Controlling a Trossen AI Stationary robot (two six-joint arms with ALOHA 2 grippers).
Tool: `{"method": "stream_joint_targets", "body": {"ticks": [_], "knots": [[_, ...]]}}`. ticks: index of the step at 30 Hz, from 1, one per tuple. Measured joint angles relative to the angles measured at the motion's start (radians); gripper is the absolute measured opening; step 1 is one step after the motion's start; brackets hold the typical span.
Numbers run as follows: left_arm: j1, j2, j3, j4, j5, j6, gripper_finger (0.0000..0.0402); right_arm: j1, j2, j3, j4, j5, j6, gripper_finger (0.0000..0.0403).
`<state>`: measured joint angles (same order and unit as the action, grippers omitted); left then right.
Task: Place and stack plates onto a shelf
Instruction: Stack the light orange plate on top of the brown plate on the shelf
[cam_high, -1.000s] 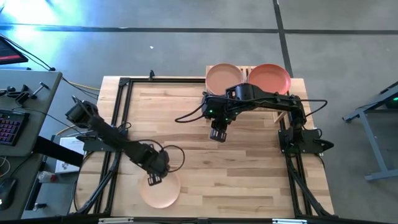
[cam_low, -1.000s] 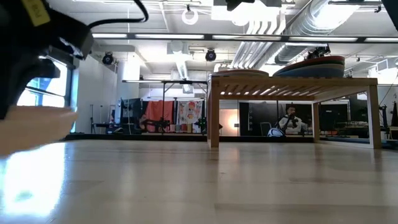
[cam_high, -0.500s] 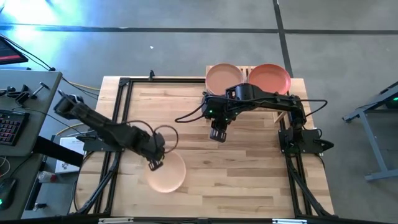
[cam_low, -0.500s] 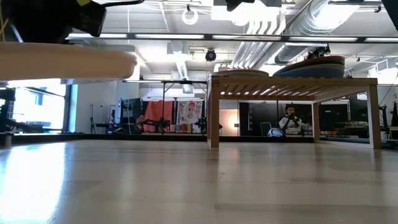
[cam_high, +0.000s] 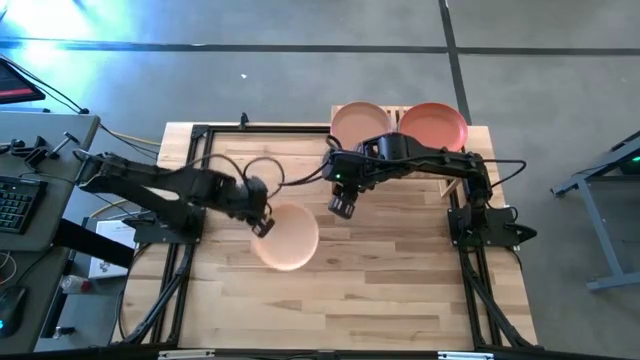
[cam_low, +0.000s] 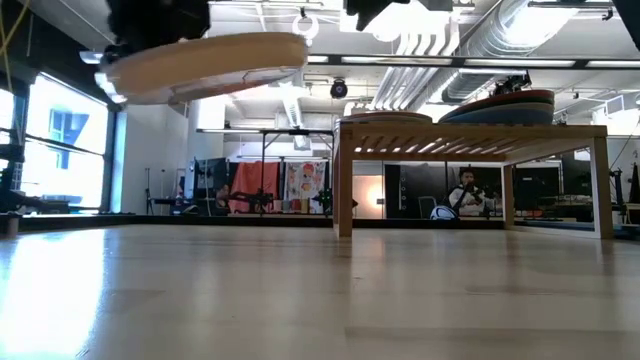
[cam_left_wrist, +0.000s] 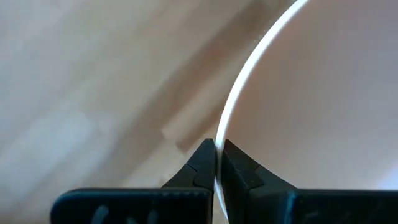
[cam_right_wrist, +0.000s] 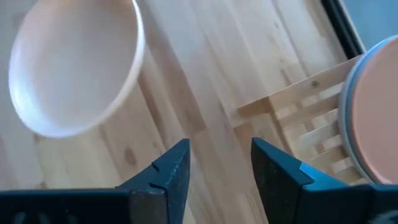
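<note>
The wooden table (cam_high: 400, 290) fills the centre of the high view. At its upper right edge stands the shelf (cam_low: 470, 135), carrying a tan-pink plate (cam_high: 356, 122) on the left and an orange-red plate (cam_high: 433, 126) topping a stack on the right. Left of centre, a peach plate (cam_high: 288, 237) hangs clear of the tabletop, hollow side up; in the low view it shows at upper left, tilted, its right edge higher. The left gripper (cam_high: 262, 226) is clamped on that plate's left rim. The right gripper (cam_high: 340, 208), just right of the plate, points down with fingers (cam_right_wrist: 168, 171) apart, holding nothing.
</note>
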<state>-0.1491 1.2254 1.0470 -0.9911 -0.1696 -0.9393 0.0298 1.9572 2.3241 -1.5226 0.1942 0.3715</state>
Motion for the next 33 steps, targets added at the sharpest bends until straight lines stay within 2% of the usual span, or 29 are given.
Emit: {"method": "stream_joint_targets", "body": {"ticks": [7,17,23,30,33], "knots": [[0.145,0.000,0.087,-0.001,-0.024,0.161,0.0000,-0.023,0.000,0.000,0.030,0.059,0.014,0.0149],[0.296,0.000,0.148,0.000,-0.069,0.337,0.0000,-0.064,0.001,0.000,0.128,0.117,0.024,0.0149],[0.354,0.000,0.181,0.013,-0.084,0.437,0.0000,-0.092,0.001,0.000,0.151,0.109,0.048,0.0149],[0.395,0.000,0.219,0.020,-0.177,0.531,0.0000,-0.105,0.001,0.000,0.157,0.086,0.077,0.0149],[0.416,0.000,0.225,0.022,-0.184,0.559,0.0000,-0.105,0.001,0.000,0.182,0.086,0.077,0.0149]]}}
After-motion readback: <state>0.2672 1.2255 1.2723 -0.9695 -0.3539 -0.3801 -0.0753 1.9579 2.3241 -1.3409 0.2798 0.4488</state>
